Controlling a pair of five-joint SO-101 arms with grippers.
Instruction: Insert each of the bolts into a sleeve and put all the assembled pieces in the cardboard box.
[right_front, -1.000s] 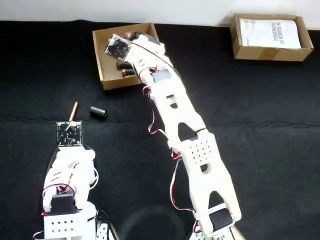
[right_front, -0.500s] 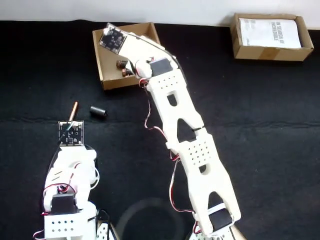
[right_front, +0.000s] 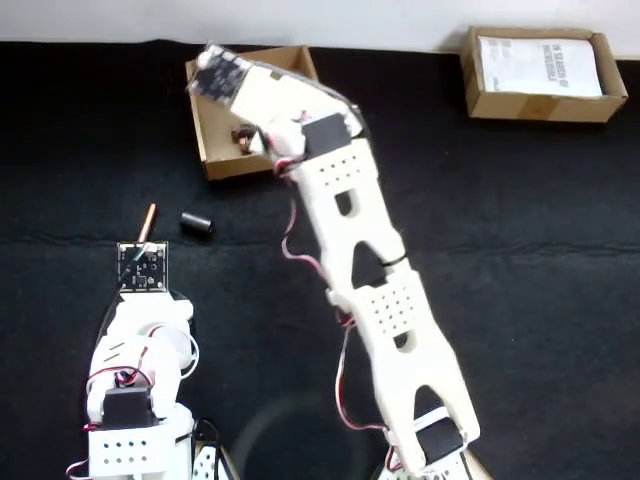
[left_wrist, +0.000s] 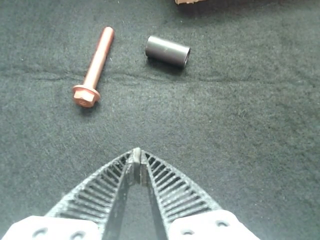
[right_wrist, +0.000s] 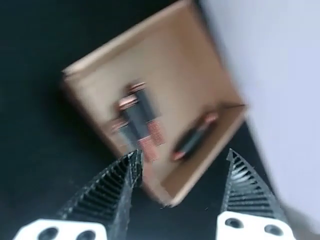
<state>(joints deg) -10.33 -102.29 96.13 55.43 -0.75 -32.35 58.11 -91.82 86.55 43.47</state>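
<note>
R gripper (right_wrist: 183, 153) (spread) over box (right_wrist: 200, 65).

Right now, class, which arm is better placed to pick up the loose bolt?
Left. The left pincer, shut, sits just short of the bolt and sleeve, both lying loose ahead of it; the right pincer, open, hangs over the cardboard box.

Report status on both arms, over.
Left gripper shut, short of loose bolt and sleeve. Right gripper open over cardboard box, assembled pieces inside. Path to bolt unobstructed.
</note>
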